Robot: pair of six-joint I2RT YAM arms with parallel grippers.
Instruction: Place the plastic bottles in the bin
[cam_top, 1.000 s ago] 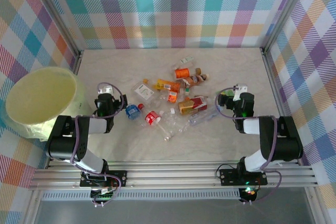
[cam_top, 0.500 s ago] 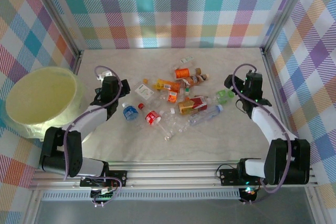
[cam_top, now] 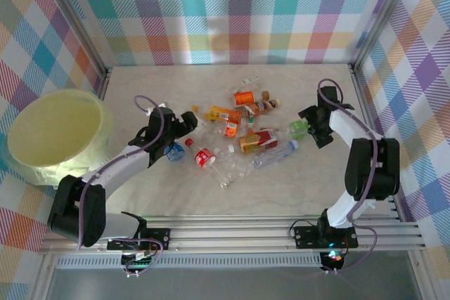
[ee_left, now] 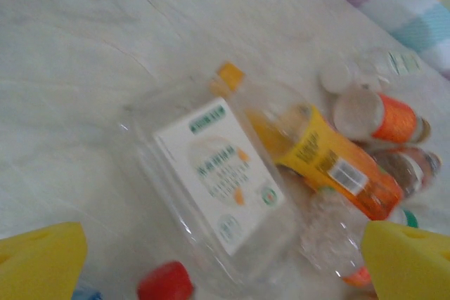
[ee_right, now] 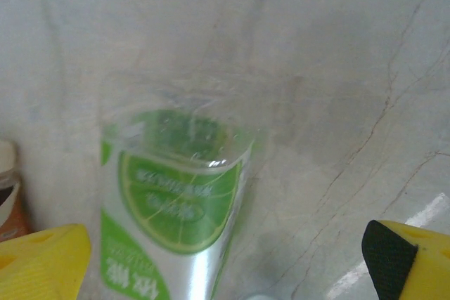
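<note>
Fingers of left gripper (ee_left: 225, 261) held wide apart, white-labelled container (ee_left: 218, 173) framed between and ahead. Fingers of right gripper (ee_right: 225, 265) likewise spread, green-labelled bottle (ee_right: 176, 209) seen between them.

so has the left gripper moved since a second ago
Yes: the left gripper has swung right, away from the bin, toward the plastic bottles.
</note>
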